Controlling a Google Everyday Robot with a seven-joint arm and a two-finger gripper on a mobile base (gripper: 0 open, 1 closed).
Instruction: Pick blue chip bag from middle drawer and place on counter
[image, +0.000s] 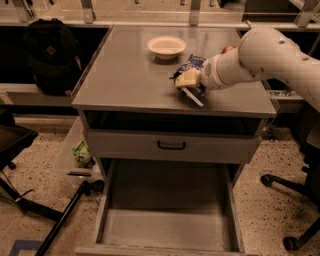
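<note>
The blue chip bag is on the counter, right of centre, its top end showing behind my gripper. The gripper reaches in from the right on the white arm and is shut on the bag, with a yellowish pad above and a white finger below, low over the counter top. The middle drawer is pulled out at the bottom of the view, its floor bare.
A white bowl stands at the back of the counter. A red can peeks out behind the arm. A closed drawer front with a black handle sits above the open drawer. A black backpack is at left, a chair base at right.
</note>
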